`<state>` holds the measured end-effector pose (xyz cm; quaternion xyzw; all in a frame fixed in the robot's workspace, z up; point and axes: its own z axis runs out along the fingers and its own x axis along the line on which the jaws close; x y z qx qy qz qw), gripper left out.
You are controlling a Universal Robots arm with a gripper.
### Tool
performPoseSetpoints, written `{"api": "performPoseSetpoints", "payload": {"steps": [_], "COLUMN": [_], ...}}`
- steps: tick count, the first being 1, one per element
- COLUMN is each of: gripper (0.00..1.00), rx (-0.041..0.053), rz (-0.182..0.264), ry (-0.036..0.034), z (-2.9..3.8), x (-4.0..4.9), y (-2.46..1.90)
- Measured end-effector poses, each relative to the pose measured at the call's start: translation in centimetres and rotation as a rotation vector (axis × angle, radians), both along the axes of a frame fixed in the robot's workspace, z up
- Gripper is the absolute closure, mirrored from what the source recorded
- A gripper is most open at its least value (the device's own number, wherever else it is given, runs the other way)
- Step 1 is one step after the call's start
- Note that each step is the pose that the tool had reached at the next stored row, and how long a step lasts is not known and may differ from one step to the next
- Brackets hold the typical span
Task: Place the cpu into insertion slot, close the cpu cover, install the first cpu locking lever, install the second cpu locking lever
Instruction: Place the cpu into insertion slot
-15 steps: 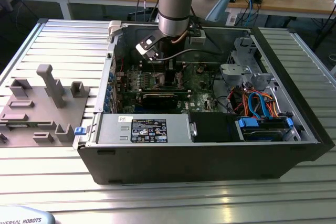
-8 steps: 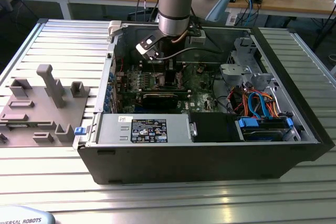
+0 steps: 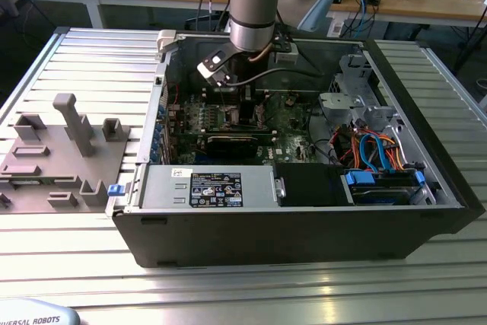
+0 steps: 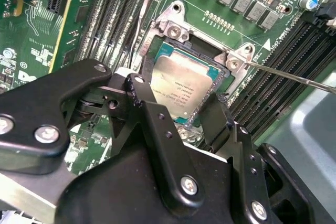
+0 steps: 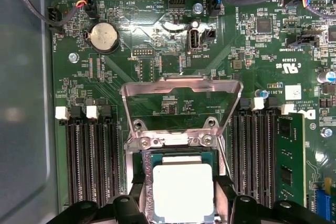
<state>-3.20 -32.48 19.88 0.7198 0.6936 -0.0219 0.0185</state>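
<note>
Finding: the cpu (image 4: pixel 184 88) lies flat within the insertion slot (image 4: pixel 220 74), metal top upward and square to the socket walls in both wrist views. We judge it seated or all but seated.

The gripper (image 4: pixel 177 104) is directly over it. Its fingers (image 4: pixel 138 94) bracket two opposite edges of the chip and are partly open. So we record the chip as released and not gripped.

The cpu cover (image 5: pixel 181 83) stands swung up on its hinge, away from the chip, its window showing bare green circuit board (image 5: pixel 157 40) behind. One locking lever (image 4: pixel 294 78) runs free as a thin rod away from the socket corner, unlatched.

In the exterior view the arm (image 3: pixel 251 5) reaches down into the open computer case (image 3: pixel 304 234).

Assessment: step one is at its end. Cover and both levers are outstanding.
</note>
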Motion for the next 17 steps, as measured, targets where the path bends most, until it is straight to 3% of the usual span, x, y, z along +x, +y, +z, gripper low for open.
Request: {"api": "performPoseSetpoints", "payload": {"steps": [17], "gripper": [0.38], "rx": [0.0027], "rz": [0.015], "ry": [-0.0001], "z": [0.02], "x": [-0.02], "y": [0.04]}}
